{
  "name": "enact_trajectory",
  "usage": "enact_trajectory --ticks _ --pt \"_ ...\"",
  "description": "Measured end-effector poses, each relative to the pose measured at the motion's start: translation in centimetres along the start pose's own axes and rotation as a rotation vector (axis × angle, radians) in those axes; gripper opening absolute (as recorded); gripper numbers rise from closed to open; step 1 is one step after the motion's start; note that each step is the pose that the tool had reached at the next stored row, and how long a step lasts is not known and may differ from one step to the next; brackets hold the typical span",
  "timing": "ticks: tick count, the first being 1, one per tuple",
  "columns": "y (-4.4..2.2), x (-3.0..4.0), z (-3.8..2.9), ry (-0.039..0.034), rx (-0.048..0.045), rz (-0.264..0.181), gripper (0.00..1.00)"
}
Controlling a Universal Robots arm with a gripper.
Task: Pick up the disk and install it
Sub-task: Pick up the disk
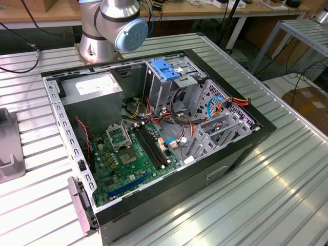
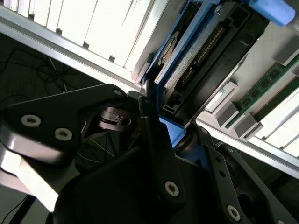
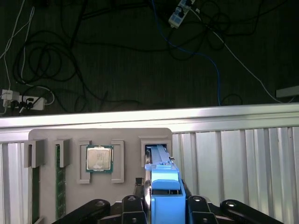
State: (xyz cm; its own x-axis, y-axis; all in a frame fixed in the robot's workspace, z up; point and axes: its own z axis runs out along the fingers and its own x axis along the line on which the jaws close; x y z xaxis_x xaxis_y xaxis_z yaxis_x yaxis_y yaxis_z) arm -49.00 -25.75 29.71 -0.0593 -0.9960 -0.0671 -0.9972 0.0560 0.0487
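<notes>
**Gripper.** In both wrist views the gripper (image 3: pixel 163 199) (image 2: pixel 175 131) is at the disk (image 3: pixel 160 161) (image 2: pixel 205 46). The jaws are pinched on the disk, one finger against each broad side at the blue side rail.

**Disk position.** The disk stands on edge in a slot of a grey holder (image 3: pixel 126 136), which lies flat on the ribbed metal table (image 3: pixel 233 154) near the table's rim. It cannot be told whether the disk rests on the slot floor or is lifted clear.

**Disk orientation.** The long axis runs from the slot straight toward the gripper, in line with the fingers. The second wrist view shows the connector end nearest the gripper. The broad faces point sideways, one toward the processor chip (image 3: pixel 99 158).

**Holder contents.** The processor chip sits in the pocket just beside the disk slot. A memory module (image 3: pixel 58 186) (image 2: pixel 266 86) lies in a narrow pocket beyond it.

**Workstation.** In the exterior view, the opened computer case (image 1: pixel 154 133) lies on the table (image 1: pixel 287 179), with the arm's base (image 1: pixel 115 25) behind it.
</notes>
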Motion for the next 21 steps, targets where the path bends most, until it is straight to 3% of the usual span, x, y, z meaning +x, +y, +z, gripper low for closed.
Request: enact_trajectory --ticks 21 --pt "0.12 -0.17 -2.33 0.0000 0.0001 0.000 0.37"
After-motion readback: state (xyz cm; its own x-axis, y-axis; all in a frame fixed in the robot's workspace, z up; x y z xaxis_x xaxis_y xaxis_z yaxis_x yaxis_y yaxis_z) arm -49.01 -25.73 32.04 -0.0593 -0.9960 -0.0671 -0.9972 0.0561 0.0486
